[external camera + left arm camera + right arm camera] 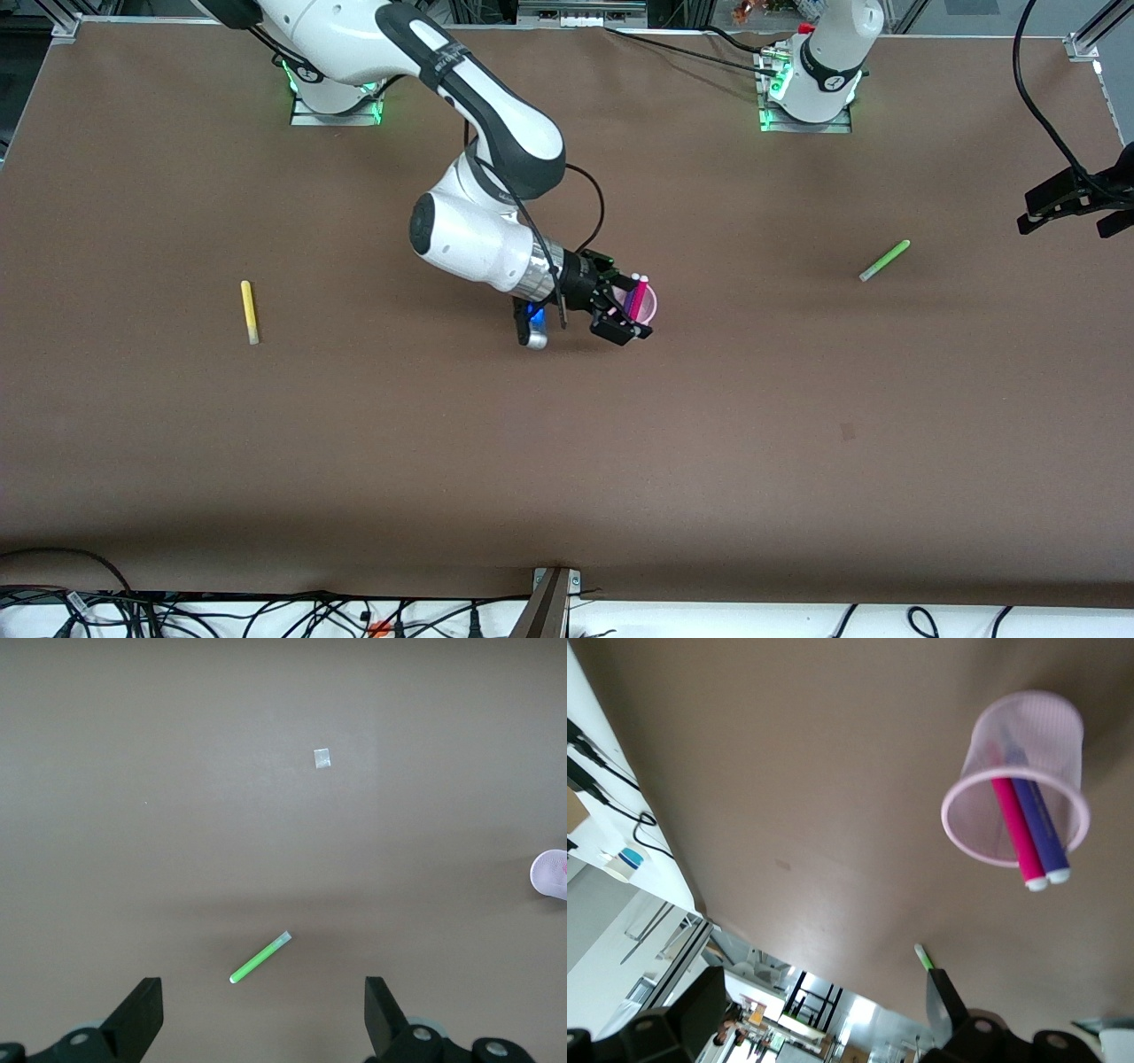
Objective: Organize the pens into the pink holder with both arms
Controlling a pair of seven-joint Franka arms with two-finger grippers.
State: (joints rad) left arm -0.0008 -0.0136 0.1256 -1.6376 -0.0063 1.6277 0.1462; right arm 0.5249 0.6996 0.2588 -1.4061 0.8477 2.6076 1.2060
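Brown cloth-covered table (pixel 354 461) across the whole scene, with white robot bases along the edge farthest from the front camera. Near mid-table, pink holder (pixel 648 303), upright on the cloth, also seen in the right wrist view as a translucent ribbed cup (pixel 1016 784). Inside it, magenta-pink pen (pixel 1013 828) and dark purple pen (pixel 1038 824), side by side, leaning on the rim with pale tips sticking out above it.

Just beside the holder, right gripper (pixel 623 308), well above the cloth on the side toward the right arm's end, fingers apart and holding nothing; both black fingers (pixel 943 1003) visible in the right wrist view, with clear space between them. Right arm reaching from its base down to that spot.

Toward the left arm's end, light green pen (pixel 884 260), flat on the cloth and well apart from the holder. Above it, left gripper (pixel 263 1014), jaws spread wide and empty, green pen (pixel 260 958) lying beneath and between the finger (pixel 137 1014) tips. Small pale square mark (pixel 322 757) on the cloth near that pen.

Toward the right arm's end, yellow pen (pixel 250 311), flat and alone, well apart from everything else.
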